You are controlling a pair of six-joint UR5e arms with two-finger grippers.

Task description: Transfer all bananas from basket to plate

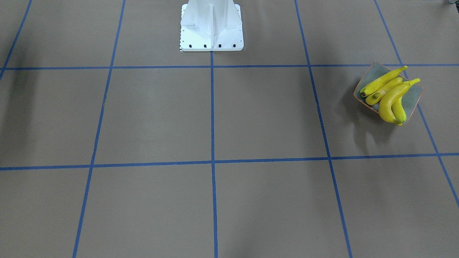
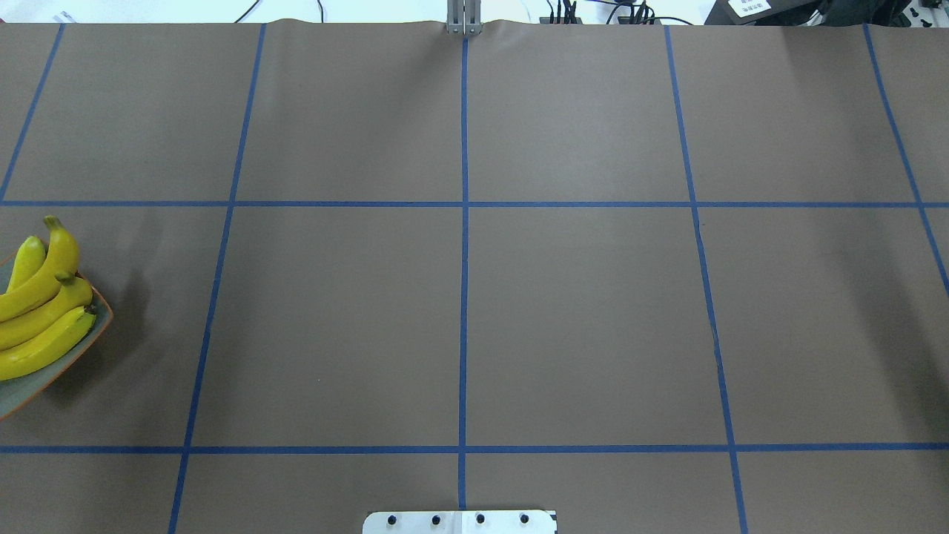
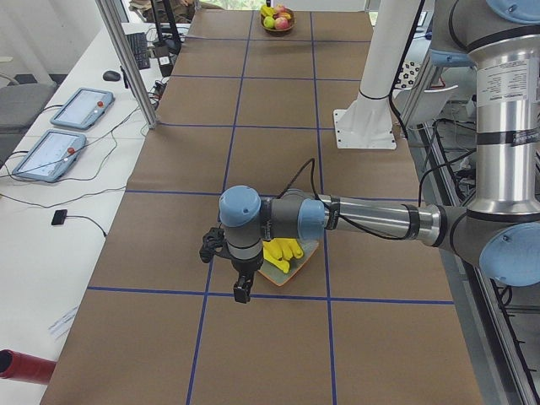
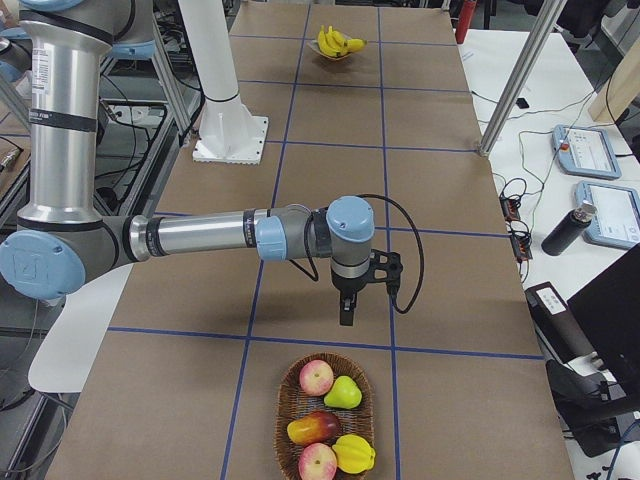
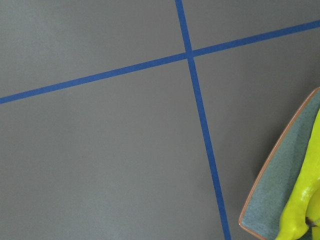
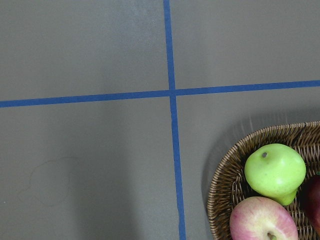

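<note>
Several yellow bananas (image 1: pixel 389 95) lie heaped on the grey-green plate (image 1: pixel 415 97) with its orange rim, at the table's end on my left. They show at the overhead view's left edge as bananas (image 2: pixel 37 311) on the plate (image 2: pixel 30 389). My left gripper (image 3: pixel 241 294) hangs just beside the plate (image 3: pixel 272 276), pointing down; I cannot tell if it is open or shut. The wicker basket (image 4: pixel 284 400) at the other end holds apples and a pear, no banana visible. My right gripper (image 4: pixel 346 317) hovers just beyond it; its state cannot be told.
The robot's white pedestal (image 1: pixel 211 27) stands mid-table at the robot's edge. Blue tape lines grid the brown tabletop. Tablets (image 3: pixel 80 108) and cables lie on the white side bench. A green pear (image 6: pixel 275 171) and a red apple (image 6: pixel 262 220) sit in the basket (image 6: pixel 220 172).
</note>
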